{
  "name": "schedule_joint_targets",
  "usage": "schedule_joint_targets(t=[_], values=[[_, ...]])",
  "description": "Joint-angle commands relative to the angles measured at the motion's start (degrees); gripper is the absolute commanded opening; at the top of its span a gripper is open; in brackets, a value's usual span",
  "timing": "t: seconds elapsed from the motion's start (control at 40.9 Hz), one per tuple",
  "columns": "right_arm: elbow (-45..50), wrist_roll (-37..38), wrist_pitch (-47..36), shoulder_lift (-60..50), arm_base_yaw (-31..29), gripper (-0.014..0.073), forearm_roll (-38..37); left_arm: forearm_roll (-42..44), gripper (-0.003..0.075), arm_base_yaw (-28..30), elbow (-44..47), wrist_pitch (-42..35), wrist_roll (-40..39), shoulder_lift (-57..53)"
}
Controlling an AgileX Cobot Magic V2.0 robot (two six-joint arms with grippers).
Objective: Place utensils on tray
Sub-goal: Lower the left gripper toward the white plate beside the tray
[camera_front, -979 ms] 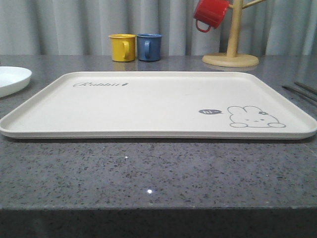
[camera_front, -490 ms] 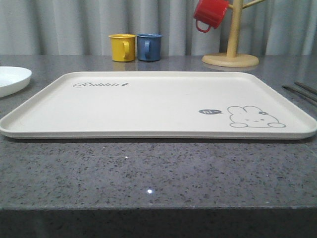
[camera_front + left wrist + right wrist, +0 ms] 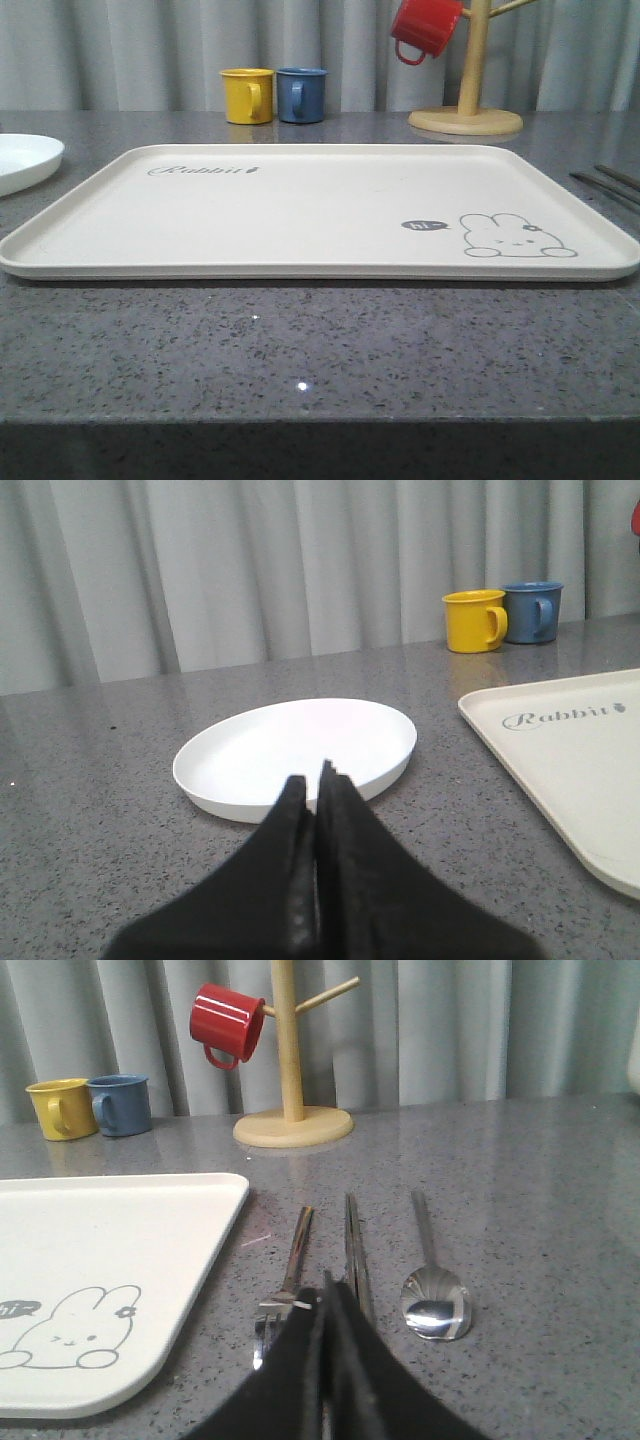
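**Both claws clenched, utensils lying beside the tray**

The right claw (image 3: 326, 1295) sits low over the grey desk (image 3: 320, 350), its black fingers pressed together with nothing between them. Its tips hang right over the near ends of the chopsticks (image 3: 353, 1240), which lie straight on the desk pointing away from it. Just beside them on one side lies the fork (image 3: 285, 1285), tines toward the claw; on the other side the spoon (image 3: 432, 1290), bowl toward the claw. All three lie side by side on the desk, off the tray (image 3: 110, 1230), whose rounded corner is near the fork.

The left claw (image 3: 318, 780) is likewise squeezed closed and empty, low over the desk, pointing at a round white plate (image 3: 300, 750) near the tray's other end.

The tray carries nothing. It reads "Rabbit" in grey script at one far corner, and a small "hi" bubble sits next to a rabbit drawing (image 3: 517, 238).
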Motion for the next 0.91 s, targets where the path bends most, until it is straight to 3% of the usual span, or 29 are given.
schedule_joint_targets(t=[0.0,0.122,0.318,0.636,0.734,0.881], values=[[-2.22,-0.26,-2.73,-0.99,-0.39,-0.0068,-0.62,-2.94,-0.0018,0.2,-1.55,-5.91,-0.51,-1.32],[-7.09,-0.26,2.55,-0.99,-0.39,-0.0068,-0.62,-4.44,-0.0018,0.2,-6.07,-4.2,-0.51,-1.18],[-17.44,-0.31,12.19,0.98,-0.39,-0.0068,-0.62,-4.44,-0.0018,0.2,-17.65,5.39,-0.51,2.0],[-34.82,-0.31,27.97,16.64,-0.39,-0.0068,-0.62,-3.61,-0.0018,0.2,-36.99,23.93,-0.51,15.94],[-38.66,-0.31,32.83,22.12,-0.39,-0.0068,-0.62,-3.61,-0.0018,0.2,-39.57,26.63,-0.51,20.03],[-39.18,-0.31,33.42,27.47,-0.39,-0.0068,-0.62,-3.72,-0.0018,0.2,-39.22,27.29,-0.51,23.55]])
